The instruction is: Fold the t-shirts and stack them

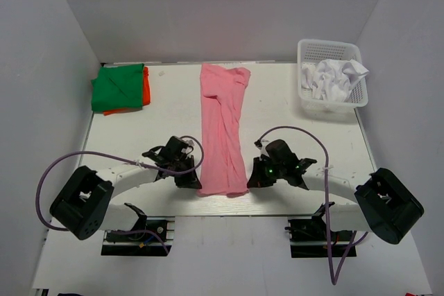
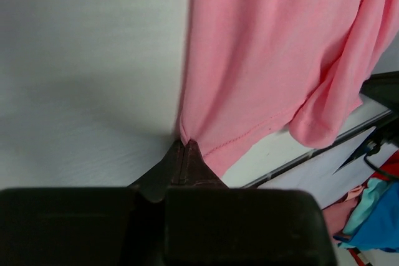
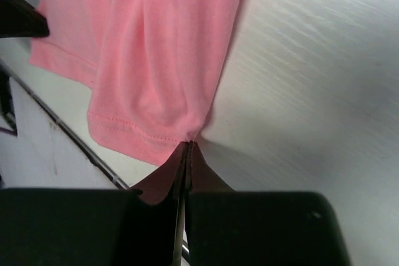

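**A:** How do my arms sit?
**B:** I've got both bent inward, low over the table's (image 1: pixel 139 129) near edge. My left gripper (image 1: pixel 190 181) pinches the pink t-shirt's (image 1: pixel 222 126) near left hem corner. My right gripper (image 1: pixel 255 182) nips the near right corner.
**A:** And the shirt?
**B:** It's a narrow strip at mid-table. Its long axis runs near to far, with the hem toward the bases.

**Hidden, cropped, blurred**

Near corners of the pink shirt (image 1: pixel 222 129) were covered from above by the left gripper (image 1: pixel 189 181) and right gripper (image 1: pixel 255 183). Both wrist views cropped its far end. The orange shirt (image 1: pixel 146 84) was mostly buried under the green shirt (image 1: pixel 118 88). The white cloth (image 1: pixel 336 77) in the basket (image 1: pixel 331 48) was bunched, piece count unclear. Colored clutter (image 2: pixel 368 216) past the table (image 2: pixel 75 60) was too blurred to identify.
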### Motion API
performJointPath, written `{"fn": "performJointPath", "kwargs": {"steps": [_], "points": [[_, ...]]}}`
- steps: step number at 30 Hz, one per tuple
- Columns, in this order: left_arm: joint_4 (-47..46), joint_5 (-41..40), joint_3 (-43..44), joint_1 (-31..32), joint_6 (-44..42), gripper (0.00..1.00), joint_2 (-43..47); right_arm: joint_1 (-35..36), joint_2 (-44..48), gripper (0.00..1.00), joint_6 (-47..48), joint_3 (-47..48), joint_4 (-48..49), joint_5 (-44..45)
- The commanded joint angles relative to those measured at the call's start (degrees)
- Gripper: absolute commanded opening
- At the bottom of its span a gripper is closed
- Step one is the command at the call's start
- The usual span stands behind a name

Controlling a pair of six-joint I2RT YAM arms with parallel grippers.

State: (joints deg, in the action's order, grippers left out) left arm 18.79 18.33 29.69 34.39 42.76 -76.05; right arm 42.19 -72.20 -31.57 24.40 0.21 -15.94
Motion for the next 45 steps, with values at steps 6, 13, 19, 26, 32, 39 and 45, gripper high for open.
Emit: {"fn": "performJointPath", "kwargs": {"steps": [6, 13, 19, 26, 32, 39, 45], "points": [[5.47, 2.68, 0.45, 4.01, 0.3, 0.0, 6.44, 2.54, 4.35, 0.0, 5.29, -0.94, 3.66, -6.82], [9.87, 0.31, 2.48, 5.25, 1.45, 0.0, 7.14, 4.91, 3.3, 0.0, 5.55, -0.85, 1.2, -4.89], [8.73, -0.84, 4.84, 5.77, 0.23, 0.0, 7.76, 5.18, 3.74, 0.0, 6.17, 3.7, -2.92, 2.66], [8.27, -8.98, 13.01, 5.25, -3.48, 0.0, 7.23, 4.3, -3.55, 0.0, 6.0, 14.68, -5.39, 10.22], [10.91, -23.73, 20.48, 4.28, -1.64, 0.0, 4.43, 2.1, -6.98, 0.0, 6.44, 21.38, -8.73, 15.5], [10.56, -33.7, 31.2, 2.43, -0.22, 0.0, -5.67, -0.97, -10.5, 0.0, 9.86, 30.69, -9.26, 22.1], [13.9, -37.05, 44.21, -1.6, -1.89, 0.0, -16.13, -3.52, -16.46, 0.0, 12.85, 38.17, -7.77, 23.85]]}}
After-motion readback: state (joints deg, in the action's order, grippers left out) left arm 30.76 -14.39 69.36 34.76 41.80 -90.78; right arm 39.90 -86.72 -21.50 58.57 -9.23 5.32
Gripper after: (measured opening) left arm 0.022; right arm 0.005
